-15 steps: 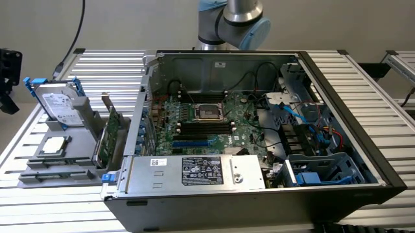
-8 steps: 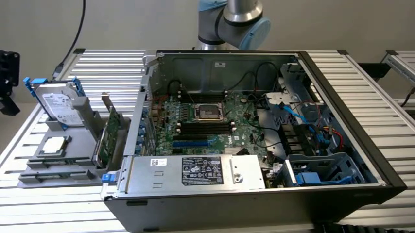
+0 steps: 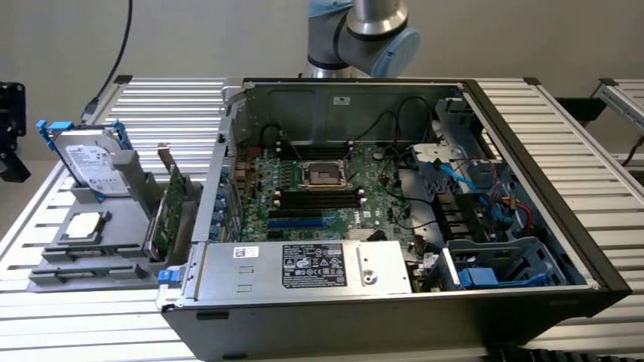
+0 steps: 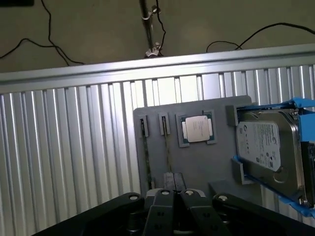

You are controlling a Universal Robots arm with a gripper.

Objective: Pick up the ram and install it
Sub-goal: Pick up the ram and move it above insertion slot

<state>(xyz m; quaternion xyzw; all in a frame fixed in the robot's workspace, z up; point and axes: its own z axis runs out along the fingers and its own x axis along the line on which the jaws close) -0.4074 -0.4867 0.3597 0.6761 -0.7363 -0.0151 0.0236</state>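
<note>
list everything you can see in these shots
case: 1, black, open, on table
motherboard: 1, green, inside case
metal box: 1, silver with label, case's near end
table: 1, silver slats, under everything
tray: 1, grey, exterior view's left of case
hard drive: 1, silver with blue rails, propped in tray
cpu: 1, silver, flat in tray
boards: 3, green, on edge in tray; which is the ram, cannot tell
arm: 1, grey and blue, beyond case
gripper: 1, black, shut, empty, above tray
</note>
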